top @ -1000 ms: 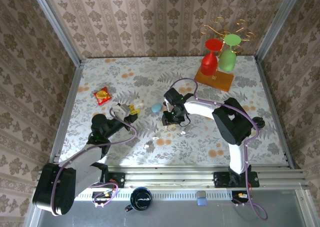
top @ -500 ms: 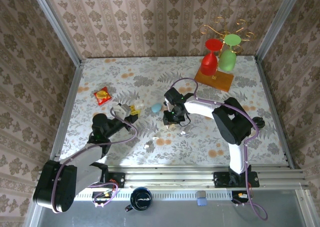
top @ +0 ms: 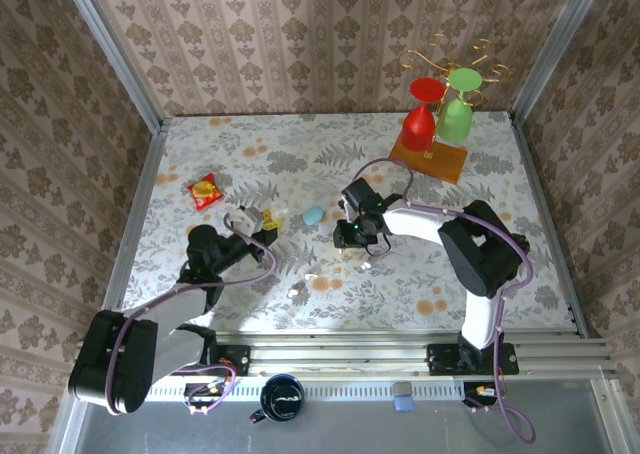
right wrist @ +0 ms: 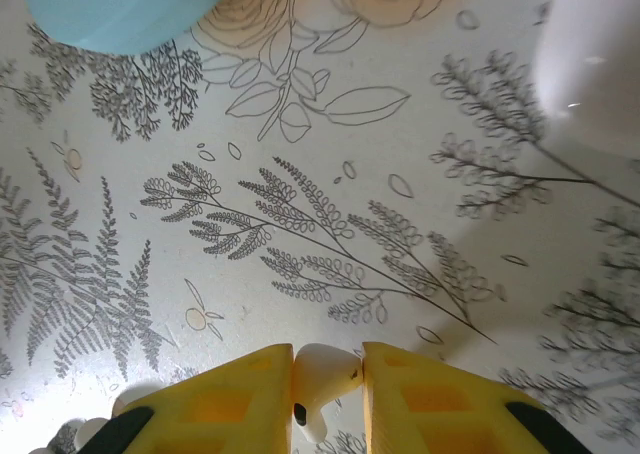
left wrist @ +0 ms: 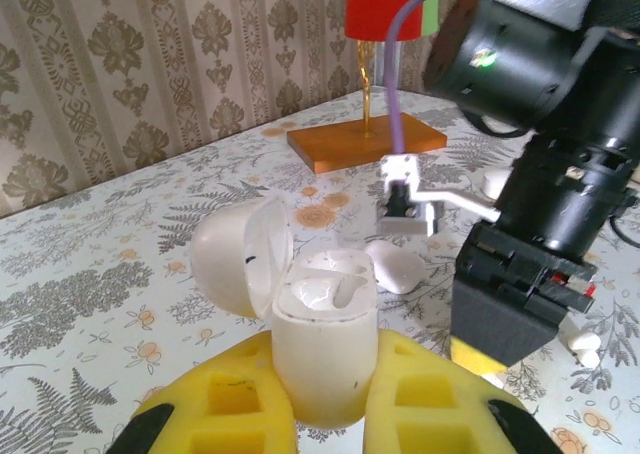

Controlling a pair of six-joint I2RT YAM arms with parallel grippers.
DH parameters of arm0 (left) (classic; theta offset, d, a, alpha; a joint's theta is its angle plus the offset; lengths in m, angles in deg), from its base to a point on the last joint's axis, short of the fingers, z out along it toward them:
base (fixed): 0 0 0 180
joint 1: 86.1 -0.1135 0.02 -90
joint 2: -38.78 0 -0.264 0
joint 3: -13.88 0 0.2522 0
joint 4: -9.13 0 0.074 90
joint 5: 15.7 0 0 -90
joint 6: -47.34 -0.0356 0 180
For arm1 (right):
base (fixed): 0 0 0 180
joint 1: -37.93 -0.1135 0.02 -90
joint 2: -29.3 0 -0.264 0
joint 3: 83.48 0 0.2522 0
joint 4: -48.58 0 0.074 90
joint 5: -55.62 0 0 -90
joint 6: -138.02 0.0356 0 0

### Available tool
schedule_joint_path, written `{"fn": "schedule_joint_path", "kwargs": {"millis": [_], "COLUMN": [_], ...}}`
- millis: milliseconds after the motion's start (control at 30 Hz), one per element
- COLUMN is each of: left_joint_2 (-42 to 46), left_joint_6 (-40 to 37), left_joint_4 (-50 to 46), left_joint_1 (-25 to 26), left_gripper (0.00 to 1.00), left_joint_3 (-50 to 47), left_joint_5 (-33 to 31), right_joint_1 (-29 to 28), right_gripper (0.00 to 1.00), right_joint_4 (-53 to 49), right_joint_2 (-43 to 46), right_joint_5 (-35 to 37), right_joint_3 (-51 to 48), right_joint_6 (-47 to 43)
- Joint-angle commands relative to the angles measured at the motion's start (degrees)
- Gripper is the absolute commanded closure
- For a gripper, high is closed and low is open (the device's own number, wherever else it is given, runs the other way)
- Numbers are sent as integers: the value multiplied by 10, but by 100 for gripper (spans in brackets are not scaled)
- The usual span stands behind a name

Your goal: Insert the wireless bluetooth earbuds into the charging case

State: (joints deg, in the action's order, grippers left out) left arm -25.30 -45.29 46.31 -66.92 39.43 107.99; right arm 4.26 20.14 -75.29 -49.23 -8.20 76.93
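Floral-patterned worktop (top: 250,164), papered walls on three sides. Landmark: light-blue case (top: 313,215). Left end effector (left wrist: 325,399) well left of light-blue case, yellow fingers clamped on lower body of charging case (left wrist: 322,349). Charging case upright, hinged lid tipped open to its left, inner wells facing up. Right end effector (right wrist: 325,369) just right of light-blue case, slightly nearer arm bases, pointing down at worktop, fingers pinched together on one small white earbud (right wrist: 318,384)

The charging case (left wrist: 322,344) lies well left of the earbud (right wrist: 322,372).
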Motion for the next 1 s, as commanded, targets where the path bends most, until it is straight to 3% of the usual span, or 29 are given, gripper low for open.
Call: {"fn": "schedule_joint_path", "kwargs": {"millis": [0, 367, 700, 967], "left_joint_2": [-10, -48, -98, -155], "left_joint_6": [-7, -14, -6, 9], "left_joint_4": [32, 54, 63, 112], "left_joint_1": [23, 95, 127, 156], "left_gripper": [100, 100, 100, 100], "left_joint_3": [19, 37, 80, 103], "left_joint_5": [-11, -13, -5, -6], "right_joint_1": [3, 9, 9, 7], "right_gripper": [76, 78, 78, 78], "right_joint_4": [91, 260, 315, 335], "right_joint_2": [51, 183, 285, 306], "right_joint_5": [25, 34, 17, -34], "right_joint_3": [-31, -138, -169, -170], "right_joint_6": [10, -8, -25, -24]}}
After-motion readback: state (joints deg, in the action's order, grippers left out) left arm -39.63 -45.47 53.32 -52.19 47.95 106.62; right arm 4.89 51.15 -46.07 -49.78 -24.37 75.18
